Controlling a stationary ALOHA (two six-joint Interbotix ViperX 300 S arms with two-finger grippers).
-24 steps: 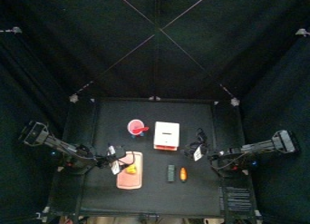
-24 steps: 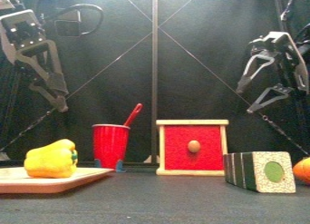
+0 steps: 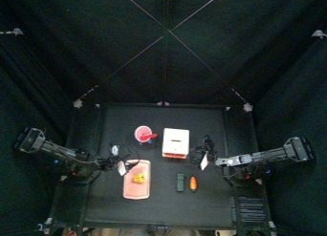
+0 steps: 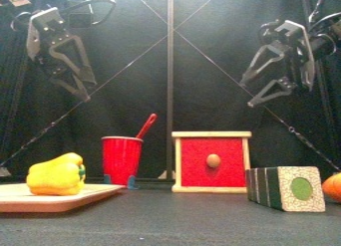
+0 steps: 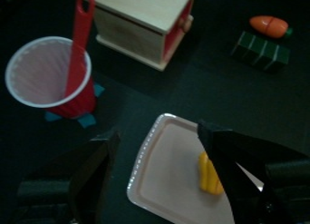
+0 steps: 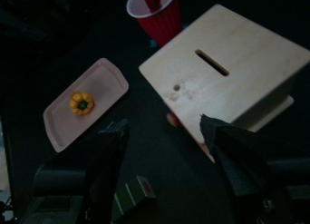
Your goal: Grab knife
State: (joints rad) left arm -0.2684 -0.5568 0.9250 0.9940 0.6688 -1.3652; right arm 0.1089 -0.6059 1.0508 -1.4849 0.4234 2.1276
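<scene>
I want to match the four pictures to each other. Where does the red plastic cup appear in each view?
Top view: red plastic cup at the table's middle, left of the wooden box.
Front view: cup left of centre, beside the box.
Left wrist view: cup at the left.
Right wrist view: cup at the upper edge.
Shared landmark: the box.

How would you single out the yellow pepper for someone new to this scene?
Start at the pale cutting board at the table's front left. The yellow pepper sits on it, left of the red cup. It is the only yellow thing here, rounded and lobed.
</scene>
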